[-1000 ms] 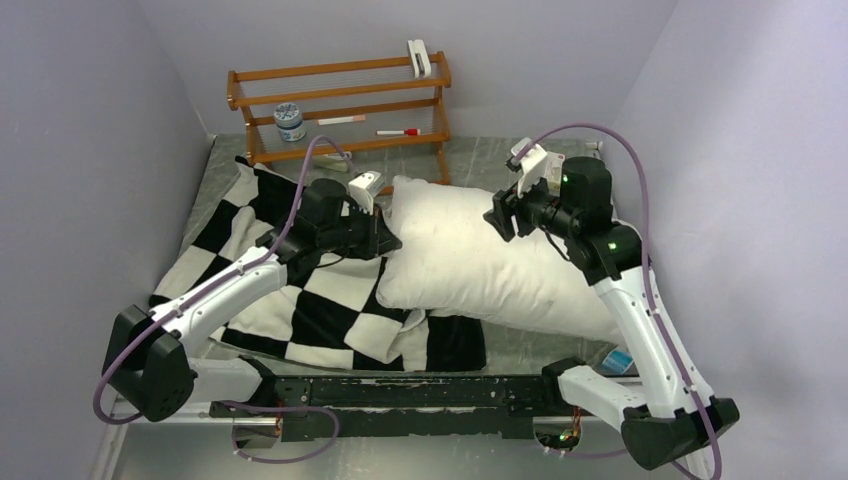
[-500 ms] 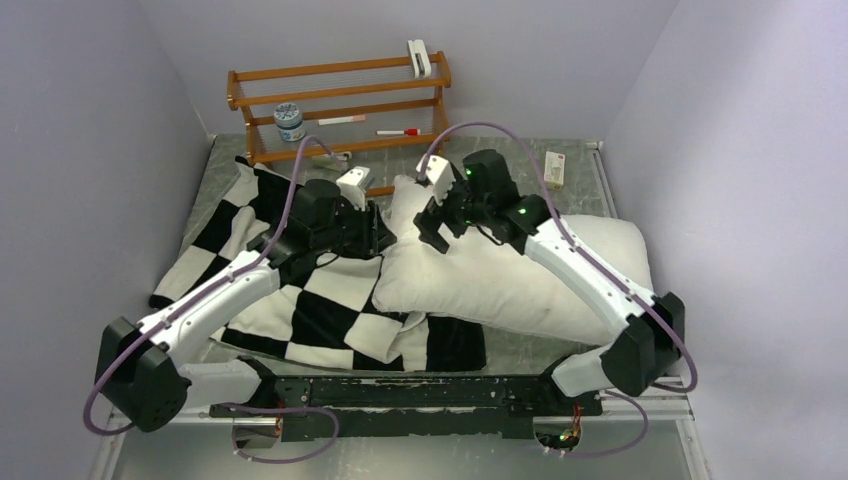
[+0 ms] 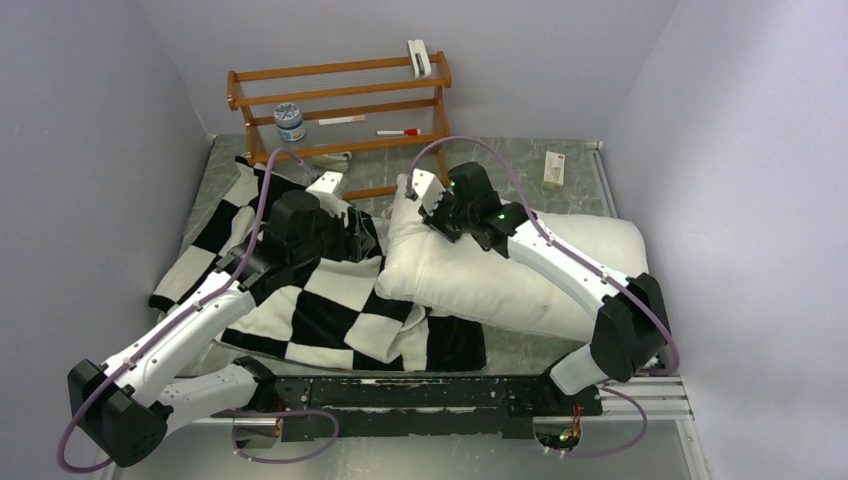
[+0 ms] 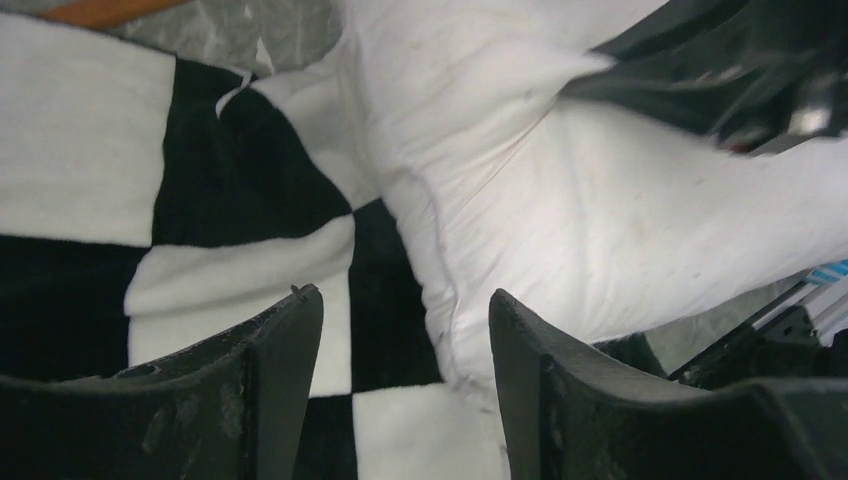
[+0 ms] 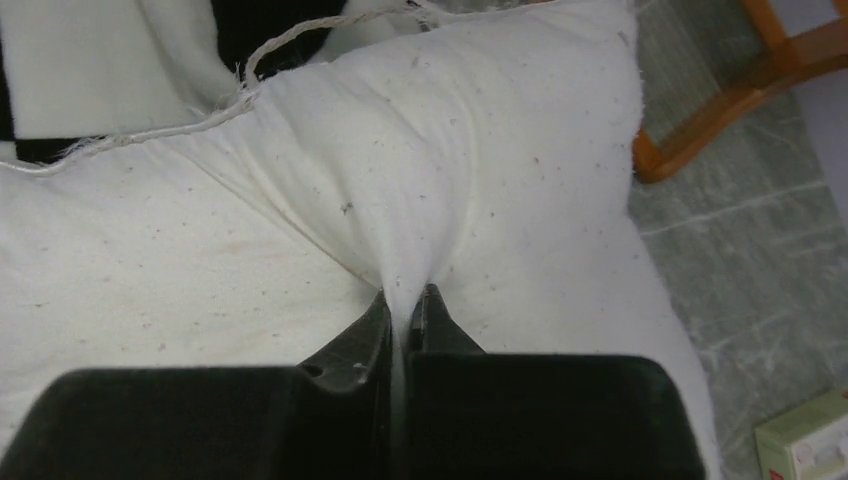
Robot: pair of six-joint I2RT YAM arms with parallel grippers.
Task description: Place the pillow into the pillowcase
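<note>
**A:** Right, largest item first?

**B:** Pillowcase [image 3: 300, 305]. Checkerboard plush, lying rumpled over the left half of the table [image 3: 500, 160]. I cannot tell where its mouth is.

**A:** Next?

**B:** Pillow [image 3: 500, 275]. Plain white and plump, with its long axis running left to right across the table. Its left end laps onto the pillowcase's right edge. None of it is inside.

**A:** Grippers?

**B:** Right gripper [image 5: 405, 300]. It reaches across to the pillow's far-left corner, jaws pressed together on a pinch of the white cover.
Left gripper [image 4: 400, 300]. It hangs over the pillowcase, just beside that same end, jaws parted and holding nothing. The pillow's seamed edge lies ahead and to the right of its fingers [image 4: 270, 380].

**A:** And the relation that matters?

**B:** The gripped end points at the pillowcase. As I judge it, the left arm is nearer the cloth and suits lifting an edge. The right arm would then draw the pillow leftward along its own length.
</note>
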